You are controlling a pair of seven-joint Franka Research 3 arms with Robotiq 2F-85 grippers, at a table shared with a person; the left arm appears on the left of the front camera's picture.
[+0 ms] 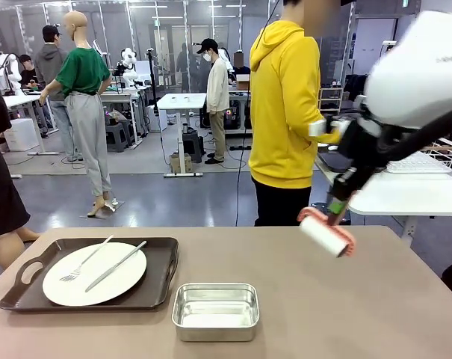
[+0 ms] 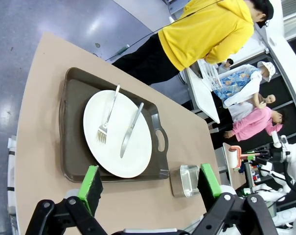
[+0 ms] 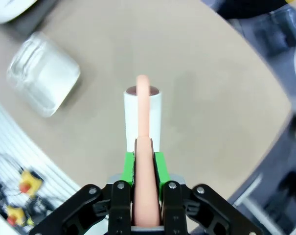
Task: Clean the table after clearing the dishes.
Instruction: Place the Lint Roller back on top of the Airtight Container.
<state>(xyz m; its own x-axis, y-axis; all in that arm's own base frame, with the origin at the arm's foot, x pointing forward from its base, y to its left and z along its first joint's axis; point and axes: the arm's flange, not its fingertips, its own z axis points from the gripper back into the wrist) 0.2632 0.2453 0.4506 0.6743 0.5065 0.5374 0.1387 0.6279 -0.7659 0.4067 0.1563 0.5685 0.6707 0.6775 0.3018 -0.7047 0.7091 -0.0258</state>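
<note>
White roller (image 1: 326, 232) clamped in right gripper (image 3: 144, 159), seemingly off table (image 1: 323, 307); left gripper (image 2: 150, 183) agape, empty; tray (image 1: 164, 278) with plate (image 1: 69, 290) uncleared.

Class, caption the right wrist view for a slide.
Right tool grips a lint roller over the table, steel pan nearby.

Right claw (image 3: 144, 164) clamped shut, arm angled down from right. Left claw (image 2: 150, 186) wide open.

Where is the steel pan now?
In the front view the steel pan sits on the table near its front edge, centre, just right of the tray.
</note>
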